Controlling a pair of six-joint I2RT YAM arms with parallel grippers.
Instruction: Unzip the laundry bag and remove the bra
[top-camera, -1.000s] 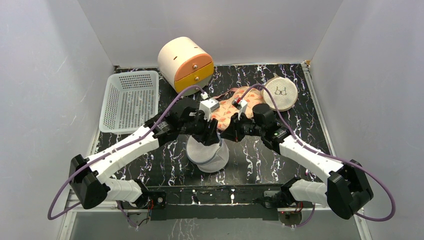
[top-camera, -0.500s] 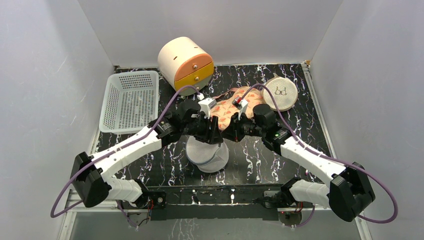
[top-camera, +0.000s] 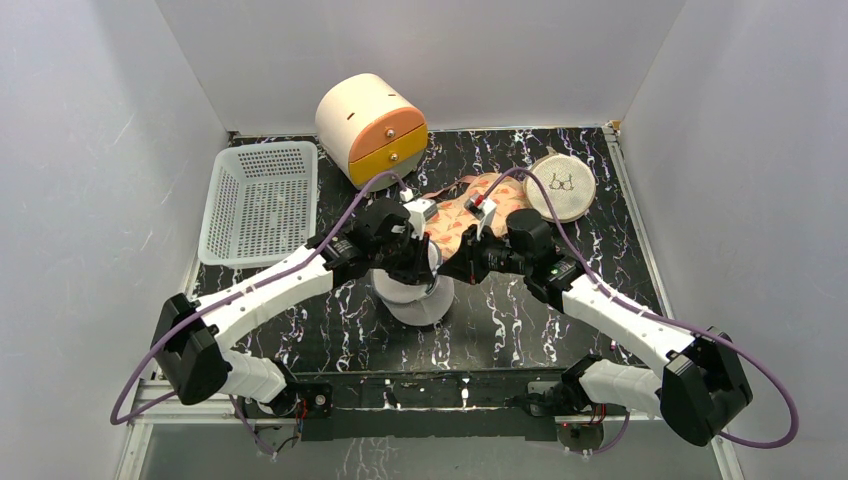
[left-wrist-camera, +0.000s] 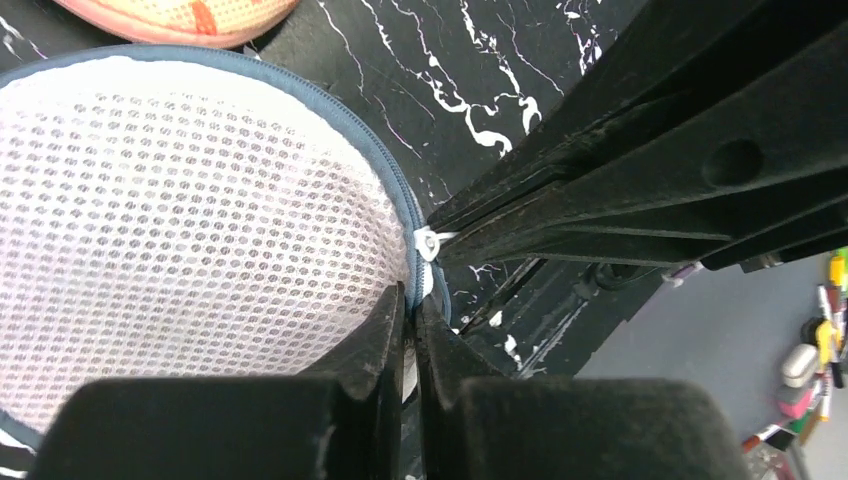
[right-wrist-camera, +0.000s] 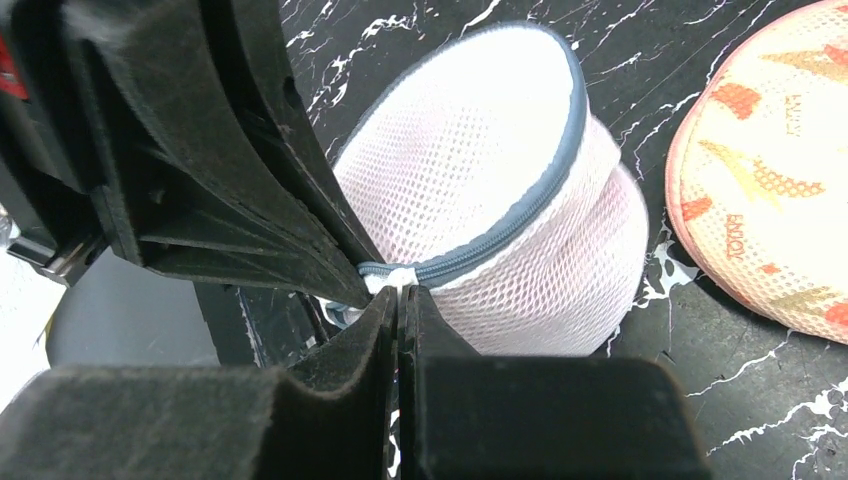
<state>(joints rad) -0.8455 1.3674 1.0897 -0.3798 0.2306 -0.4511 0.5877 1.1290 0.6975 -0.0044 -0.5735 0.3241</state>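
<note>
Soft, even light is filling the overhead view, bouncing off the pale walls (top-camera: 100, 150), which are greying toward the upper corners. The arms (top-camera: 270, 290) are casting only faint, diffuse shadows on the dark marbled surface (top-camera: 520, 320), and no hard glare is showing. In the wrist views, the left claw (left-wrist-camera: 412, 310) and right claw (right-wrist-camera: 398, 300) are blurring at the bottom of the frame, while the laundry bag (left-wrist-camera: 180, 200) mesh is staying sharp, its white top glowing brightly.
</note>
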